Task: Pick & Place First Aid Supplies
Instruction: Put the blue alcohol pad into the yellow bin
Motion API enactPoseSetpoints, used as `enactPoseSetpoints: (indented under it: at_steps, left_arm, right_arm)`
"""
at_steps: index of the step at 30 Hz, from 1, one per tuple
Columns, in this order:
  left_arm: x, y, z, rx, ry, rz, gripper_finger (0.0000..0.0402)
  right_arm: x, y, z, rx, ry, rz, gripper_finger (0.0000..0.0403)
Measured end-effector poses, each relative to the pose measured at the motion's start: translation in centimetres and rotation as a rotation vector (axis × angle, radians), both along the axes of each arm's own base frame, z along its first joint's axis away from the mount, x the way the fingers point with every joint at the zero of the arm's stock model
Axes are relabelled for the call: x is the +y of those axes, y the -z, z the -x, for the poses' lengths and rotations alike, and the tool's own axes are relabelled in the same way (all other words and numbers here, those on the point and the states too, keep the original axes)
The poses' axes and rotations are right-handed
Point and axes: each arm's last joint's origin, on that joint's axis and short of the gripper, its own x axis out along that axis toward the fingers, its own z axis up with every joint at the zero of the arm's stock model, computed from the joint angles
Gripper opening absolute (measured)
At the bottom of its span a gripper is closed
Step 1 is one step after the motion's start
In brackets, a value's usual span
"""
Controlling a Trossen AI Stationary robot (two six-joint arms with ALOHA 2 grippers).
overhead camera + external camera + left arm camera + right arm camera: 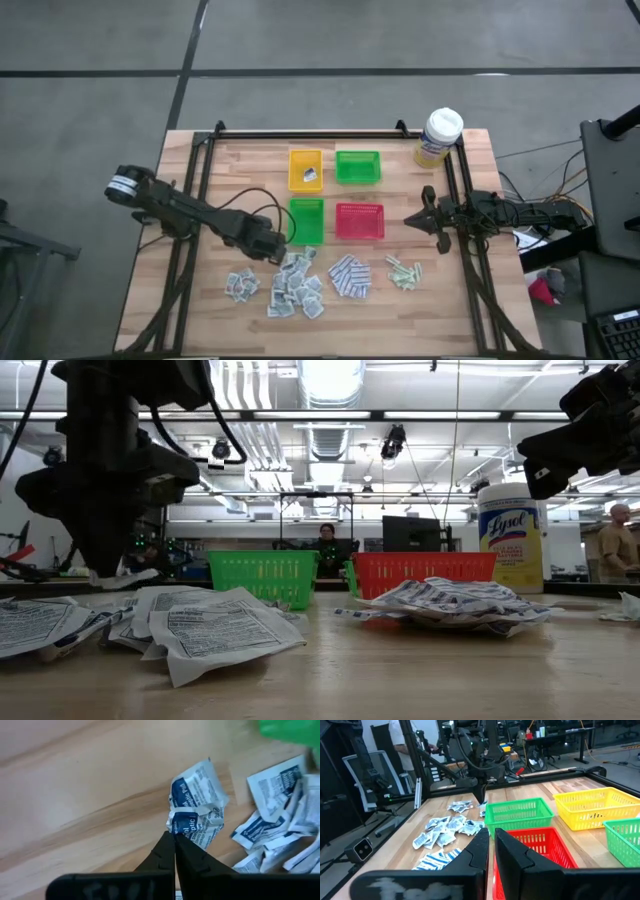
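Note:
The first aid supplies lie in heaps along the table's near side: white-grey sachets (297,287), a smaller sachet heap (241,285), blue-and-white pads (350,277) and pale green strips (404,272). My left gripper (275,250) points down at the far left edge of the sachet heap, shut on one white sachet with blue print (196,810). My right gripper (415,220) waits level at the table's right side beside the red tray (359,221). It is shut and holds nothing. My left gripper pinches one sachet by its edge (178,831) between the two fingertips, coming from above and pointing down. The sachet is creased across its middle. It hangs just below the fingers (125,576), a little above the table and the heap.
A yellow tray (306,170) and a green tray (357,166) stand in the far row. A second green tray (306,220) stands beside the red one in the near row. A yellow canister with a white lid (437,138) stands at the far right corner.

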Motion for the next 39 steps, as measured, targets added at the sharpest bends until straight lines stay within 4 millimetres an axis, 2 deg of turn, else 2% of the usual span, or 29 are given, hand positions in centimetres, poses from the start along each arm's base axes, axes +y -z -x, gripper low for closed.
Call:
enactPoseSetpoints:
  at_steps: [5,12,23,28,34,39]
  left_arm:
    - [0.6,-1.2,0.1,-0.037,-0.010,-0.063,0.0000]
    - [2.5,-4.3,-0.1,-0.053,-0.014,-0.221,0.0000]
    - [7.9,-6.5,-1.6,-0.074,-0.015,-0.455,0.0000]
    - [10.5,-7.6,-3.0,-0.157,-0.008,-0.534,0.0000]
    - [13.7,-7.4,-4.8,-0.195,-0.008,-0.578,0.0000]
    - [16.5,-6.7,-6.6,-0.212,-0.014,-0.535,0.0000]
  right_arm:
    - [0.0,0.0,0.0,0.000,-0.001,0.000,0.0028]
    - [0.0,0.0,0.0,0.000,0.000,0.000,0.0028]
    - [0.0,0.0,0.0,0.000,-0.001,0.000,0.0028]
    - [0.0,0.0,0.0,0.000,-0.001,0.000,0.0028]
    - [0.0,0.0,0.0,0.000,0.000,0.000,0.0028]
    - [0.0,0.0,0.0,0.000,0.000,0.000,0.0028]
